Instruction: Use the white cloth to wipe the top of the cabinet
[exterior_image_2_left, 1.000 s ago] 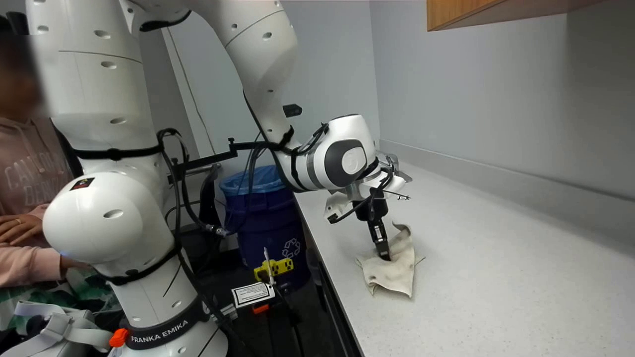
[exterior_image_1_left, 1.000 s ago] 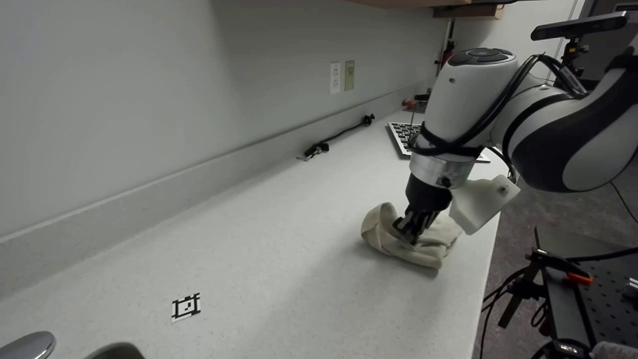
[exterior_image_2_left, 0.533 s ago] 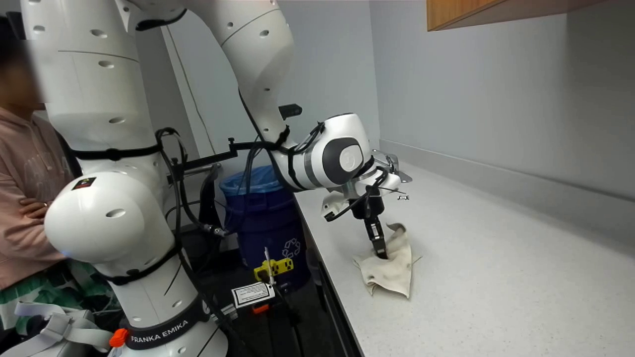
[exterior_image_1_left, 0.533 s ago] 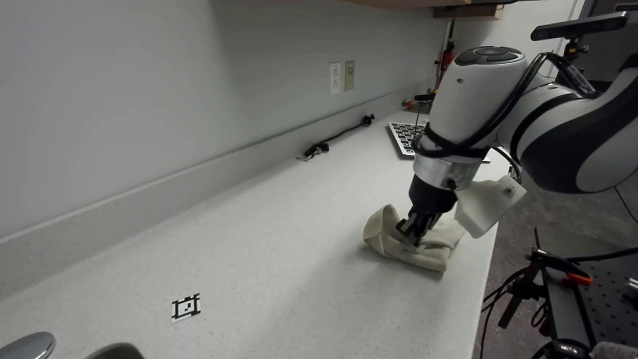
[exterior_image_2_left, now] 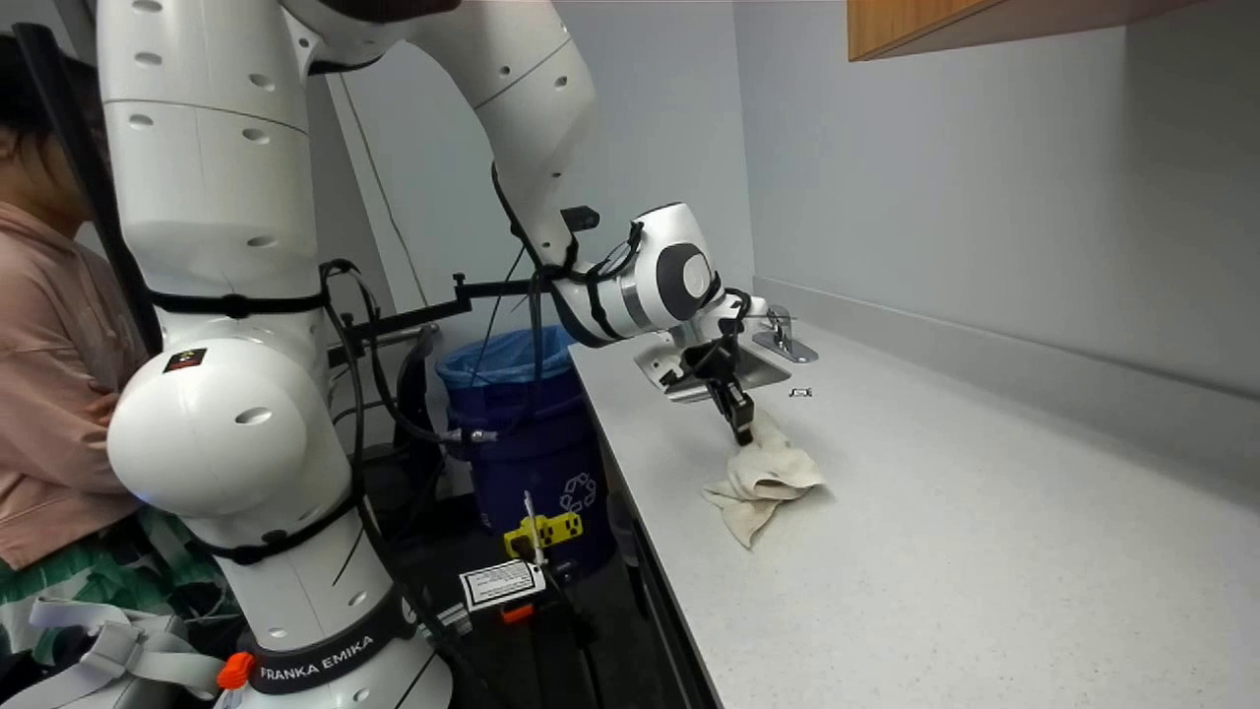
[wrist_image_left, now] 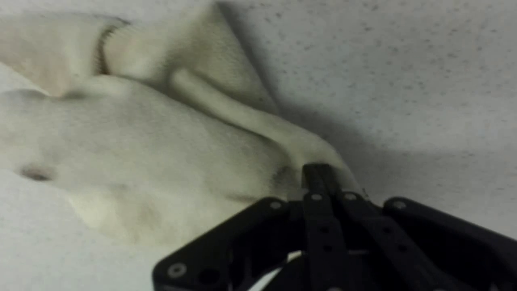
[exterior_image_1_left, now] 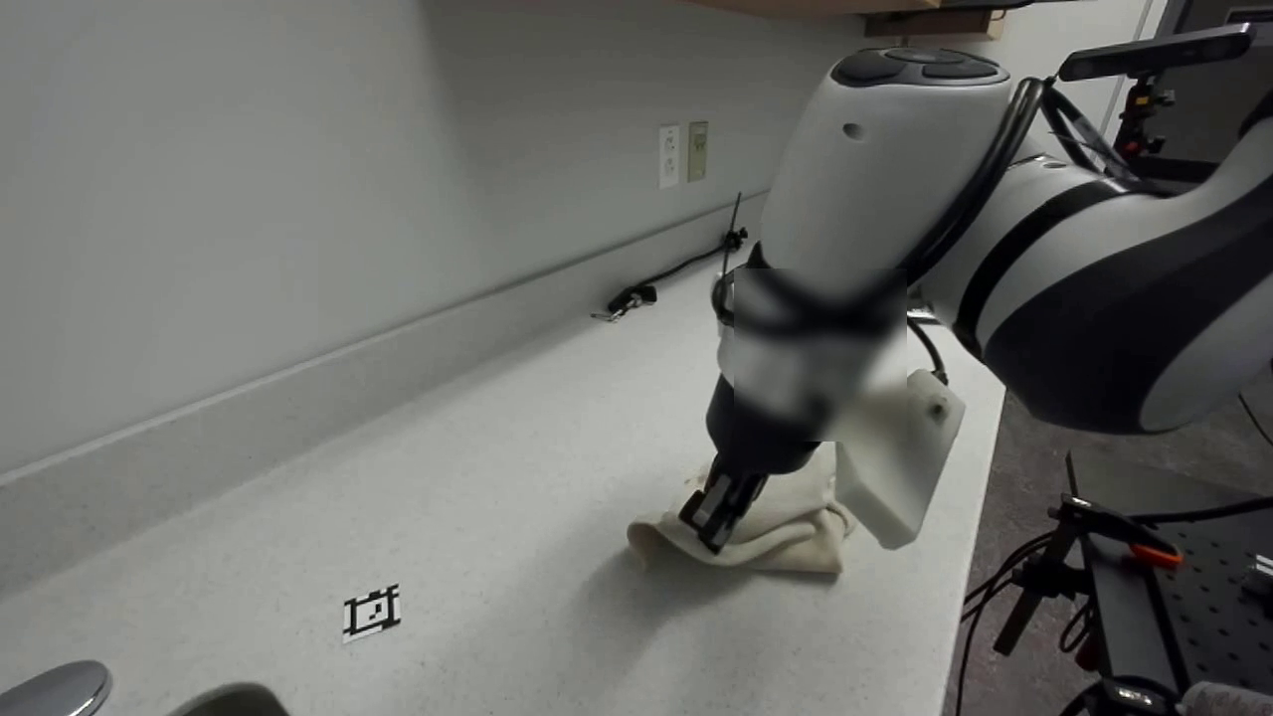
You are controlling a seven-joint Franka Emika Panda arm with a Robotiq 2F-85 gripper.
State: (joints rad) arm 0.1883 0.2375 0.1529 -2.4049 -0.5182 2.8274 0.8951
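The off-white cloth (exterior_image_1_left: 791, 527) lies crumpled on the white countertop (exterior_image_1_left: 477, 497) and also shows in an exterior view (exterior_image_2_left: 773, 473). My gripper (exterior_image_1_left: 706, 532) tilts down onto the cloth's leading end, and it also shows in an exterior view (exterior_image_2_left: 743, 433). In the wrist view the fingertips (wrist_image_left: 321, 171) are together, pressed on a fold at one end of the cloth (wrist_image_left: 141, 141). The rest of the cloth trails behind the fingers in loose folds. The bit of cloth between the fingertips is hidden.
A printed marker (exterior_image_1_left: 371, 613) lies on the counter, close to a faucet (exterior_image_2_left: 785, 340) and a sink (exterior_image_2_left: 753, 372). A black cable with a clamp (exterior_image_1_left: 634, 298) lies along the backsplash. A blue bin (exterior_image_2_left: 522, 443) stands beyond the counter's edge. A person (exterior_image_2_left: 59, 374) stands behind the arm.
My gripper has moved toward the sink and marker end of the counter, dragging the cloth with it. The cloth now trails behind the fingers, and its folds have changed shape.
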